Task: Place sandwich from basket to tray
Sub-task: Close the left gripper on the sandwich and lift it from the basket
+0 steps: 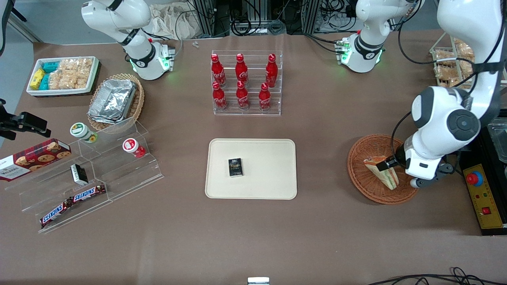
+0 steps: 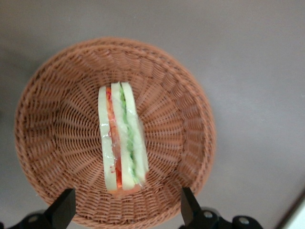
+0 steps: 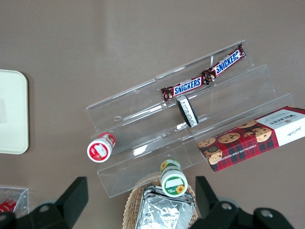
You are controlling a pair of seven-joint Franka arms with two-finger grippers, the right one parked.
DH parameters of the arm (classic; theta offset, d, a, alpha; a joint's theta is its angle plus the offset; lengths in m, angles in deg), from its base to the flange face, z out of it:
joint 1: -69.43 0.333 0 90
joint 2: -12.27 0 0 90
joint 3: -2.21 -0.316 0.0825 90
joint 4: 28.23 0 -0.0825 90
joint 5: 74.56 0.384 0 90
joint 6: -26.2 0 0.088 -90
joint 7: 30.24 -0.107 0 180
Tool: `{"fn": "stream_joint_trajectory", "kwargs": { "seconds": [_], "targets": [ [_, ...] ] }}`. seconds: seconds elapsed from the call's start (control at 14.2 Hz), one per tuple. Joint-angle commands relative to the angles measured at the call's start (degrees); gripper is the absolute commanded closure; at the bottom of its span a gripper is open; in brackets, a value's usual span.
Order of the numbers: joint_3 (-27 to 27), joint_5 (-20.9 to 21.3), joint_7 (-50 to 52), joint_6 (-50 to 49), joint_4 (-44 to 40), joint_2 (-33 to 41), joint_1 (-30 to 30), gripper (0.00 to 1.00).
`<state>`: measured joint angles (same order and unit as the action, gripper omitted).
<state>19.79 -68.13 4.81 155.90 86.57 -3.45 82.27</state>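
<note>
The left arm bends down low, wrist turned over, its gripper [image 2: 125,210] hanging with fingers [image 2: 63,210] spread wide apart, closed on nothing, pointing down at the tabletop [image 2: 257,71].

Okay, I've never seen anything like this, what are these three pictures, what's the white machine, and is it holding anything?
These are two white robot arms bolted to a brown table. One picture looks down at the table from the front; the other two come from cameras on the arms' wrists. The working arm's gripper hangs open above the sandwich, which stands on edge in the round reddish-brown basket. Its fingers are spread to either side of the sandwich without touching it, so nothing is held. Nearer the table's middle lies a cream tray with a small dark box on it. Elsewhere are red bottles, chocolate bars and a biscuit box.
</note>
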Motion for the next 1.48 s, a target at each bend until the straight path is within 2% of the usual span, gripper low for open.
{"fn": "stream_joint_trajectory", "kwargs": {
  "seconds": [0.0, 0.78, 0.99, 1.2, 1.27, 1.34, 1.41],
  "targets": [
    [-1.5, 1.0, 1.4, 3.6, 2.4, -0.6, 0.5, 0.01],
    [-2.0, 0.9, 3.3, 8.4, 3.2, -5.2, 0.6, 0.01],
    [-2.1, 0.9, 7.6, 8.5, 3.1, -6.9, 0.5, 0.01],
    [-2.1, 1.0, 7.9, 8.6, 3.0, -6.8, 0.4, 0.27],
    [-2.1, 1.0, 7.2, 8.6, 3.0, -6.7, 0.5, 0.59],
    [-2.1, 1.1, 7.1, 8.5, 3.0, -6.4, 0.5, 0.86],
    [-2.1, 2.2, 7.1, 8.3, 2.9, -6.3, 0.3, 0.97]
  ]
}}
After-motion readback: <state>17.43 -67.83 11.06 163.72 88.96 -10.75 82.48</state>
